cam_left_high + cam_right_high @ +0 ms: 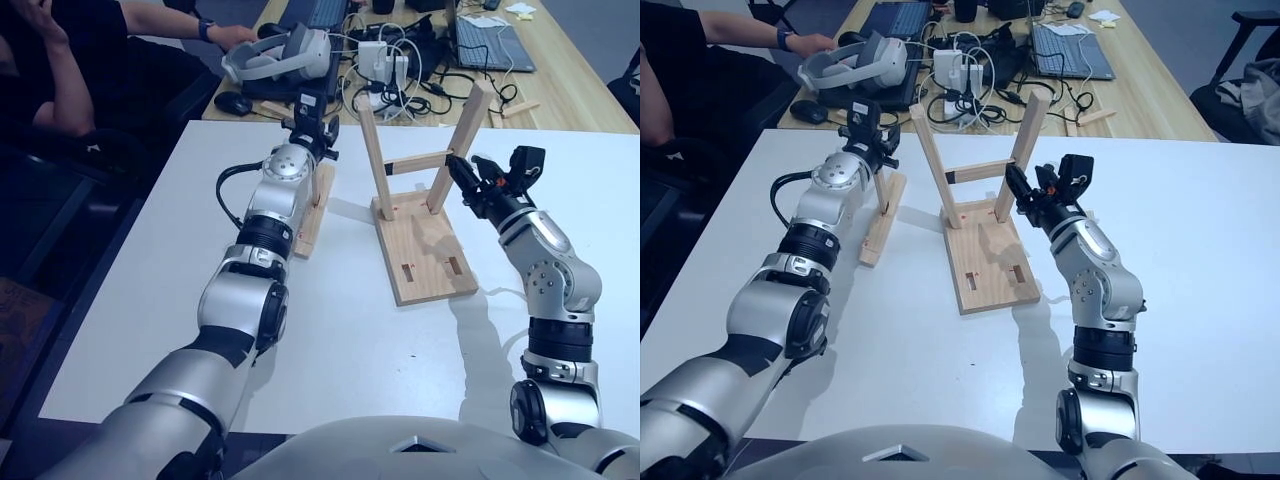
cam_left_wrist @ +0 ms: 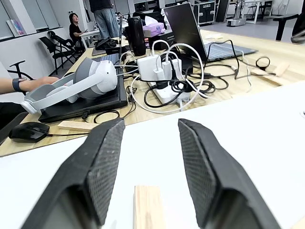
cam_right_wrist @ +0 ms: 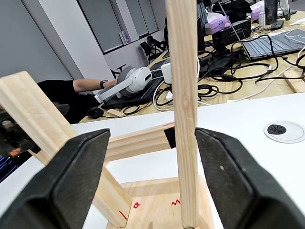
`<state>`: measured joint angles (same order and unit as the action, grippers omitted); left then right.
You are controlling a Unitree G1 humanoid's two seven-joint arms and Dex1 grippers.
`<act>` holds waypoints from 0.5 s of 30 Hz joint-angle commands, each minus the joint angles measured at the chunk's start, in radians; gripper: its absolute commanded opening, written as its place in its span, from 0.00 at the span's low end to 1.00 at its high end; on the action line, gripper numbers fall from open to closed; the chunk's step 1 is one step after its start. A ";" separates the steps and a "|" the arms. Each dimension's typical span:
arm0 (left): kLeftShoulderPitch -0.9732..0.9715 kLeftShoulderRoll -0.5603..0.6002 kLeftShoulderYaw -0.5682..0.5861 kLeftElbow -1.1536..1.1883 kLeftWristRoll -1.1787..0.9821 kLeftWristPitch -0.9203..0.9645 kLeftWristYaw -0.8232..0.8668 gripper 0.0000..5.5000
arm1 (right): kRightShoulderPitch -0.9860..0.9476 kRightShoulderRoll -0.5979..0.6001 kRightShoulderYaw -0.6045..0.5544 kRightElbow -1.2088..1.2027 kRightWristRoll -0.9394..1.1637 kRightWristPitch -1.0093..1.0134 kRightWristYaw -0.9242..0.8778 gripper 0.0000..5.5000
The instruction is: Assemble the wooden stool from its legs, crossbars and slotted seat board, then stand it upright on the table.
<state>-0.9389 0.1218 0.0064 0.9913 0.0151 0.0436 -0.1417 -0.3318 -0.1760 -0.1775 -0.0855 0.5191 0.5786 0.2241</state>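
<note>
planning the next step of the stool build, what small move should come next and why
Probably close the left end effector on the loose wooden piece between its open fingers, to carry it over: the seat board shows two empty slots at its near end, while the right end effector, open, brackets an upright leg in the board.

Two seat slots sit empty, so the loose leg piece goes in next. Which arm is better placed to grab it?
Left, likely. The left gripper is open over the loose leg piece lying beside the seat board; the right gripper is open around a standing leg, farther away.
</note>
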 commanded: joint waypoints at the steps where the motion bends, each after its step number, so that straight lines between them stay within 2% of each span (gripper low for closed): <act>1: 0.115 -0.012 0.007 0.100 0.002 0.044 0.002 0.38 | -0.019 0.005 -0.006 -0.005 -0.001 0.001 -0.009 0.60; 8: 0.007 -0.028 0.084 0.033 -0.070 0.061 0.017 0.38 | -0.017 0.020 -0.040 -0.004 0.025 0.000 -0.018 0.60; 15: -0.110 -0.049 0.166 -0.140 -0.167 0.066 0.064 0.38 | -0.038 0.018 -0.073 0.027 0.045 0.017 -0.027 0.60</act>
<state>-0.9860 0.0677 0.1431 0.8887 -0.1315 0.1189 -0.1111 -0.3520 -0.1585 -0.2334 -0.0704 0.5522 0.5808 0.2063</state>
